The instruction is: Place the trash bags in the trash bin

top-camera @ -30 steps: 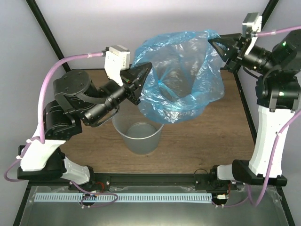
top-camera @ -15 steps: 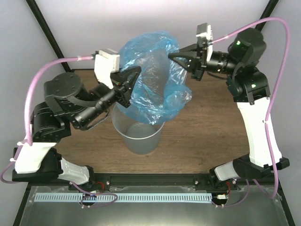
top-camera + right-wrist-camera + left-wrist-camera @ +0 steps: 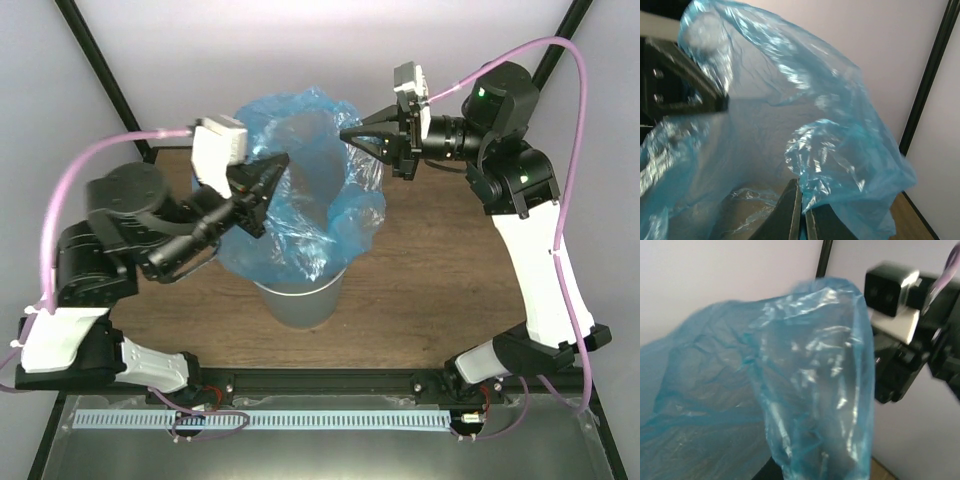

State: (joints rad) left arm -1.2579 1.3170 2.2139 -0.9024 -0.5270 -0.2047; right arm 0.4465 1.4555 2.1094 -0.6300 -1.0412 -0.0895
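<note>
- Top view: my left gripper, left of centre, has its jaws pressed together on the left edge of the blue trash bag.
- My right gripper, upper centre-right, pinches the opposite edge. In the right wrist view, the fingers meet at bottom centre with film caught between them.
- The bag hangs between both grippers in the upper centre of the frame, mouth open upward.
- Its lower end droops over the rim of the grey bin; I cannot tell how far inside it reaches.
- The bin stands upright on the wooden table, at centre frame.
- Left wrist view: wrinkled film fills the left and centre.
</note>
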